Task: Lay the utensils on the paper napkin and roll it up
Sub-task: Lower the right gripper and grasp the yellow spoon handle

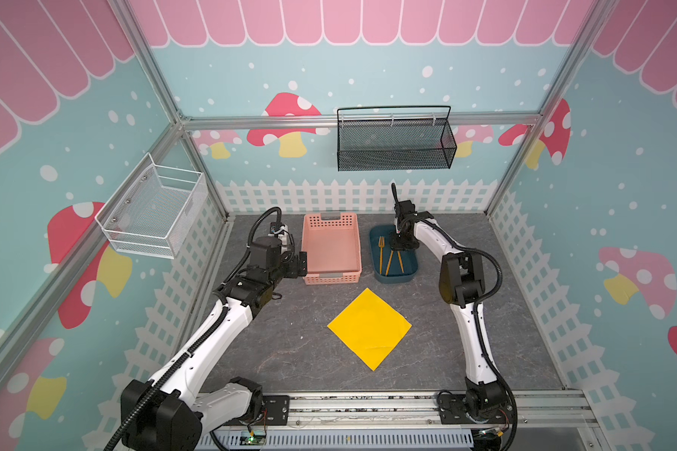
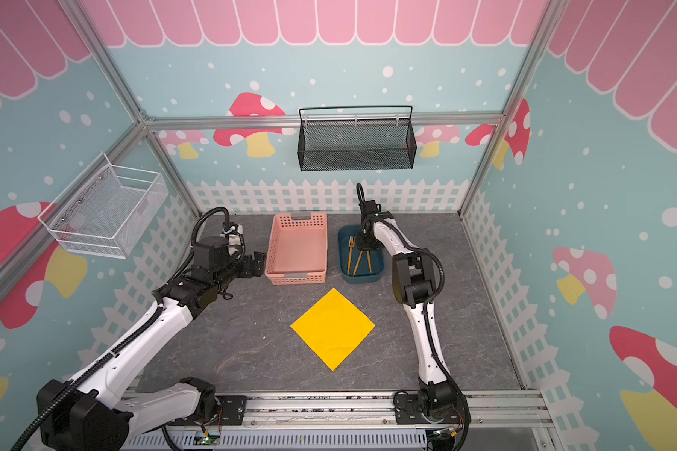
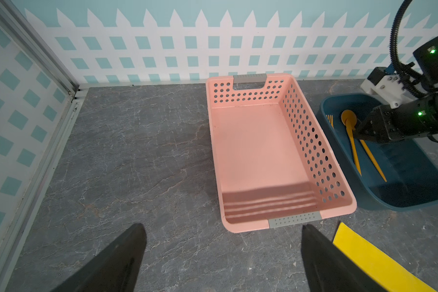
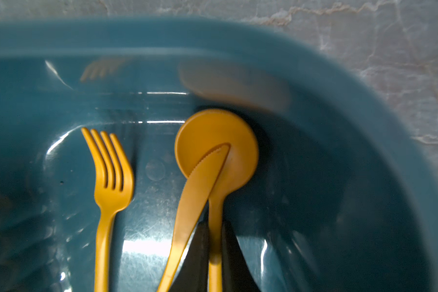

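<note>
The table [image 1: 290,351] is being occupied by a pink basket [image 1: 331,254] and, nearer the front, the paper napkin [image 1: 369,328], flat; the utensils [image 3: 353,149] are being held in a blue tray [image 1: 397,278] beside the basket; the left pincer [image 3: 221,226] is being held wide open; the spoon [image 4: 238,141] handle is being gripped by the right pincer [image 4: 215,227], knife [image 4: 195,192] across its bowl, fork [image 4: 113,177] alongside.

We see a pink perforated basket [image 1: 331,278] [image 3: 311,141] on the grey marbled tabletop [image 1: 290,343], just ahead of the left jaws. Just beside it, a dark blue tub [image 1: 395,278] [image 4: 339,101] stands around the right jaws. A black mesh basket [image 1: 395,144] hangs on the back wall, high beyond the right jaws. A white wire basket [image 1: 153,211] hangs on the side wall, above and outward of the left jaws.
</note>
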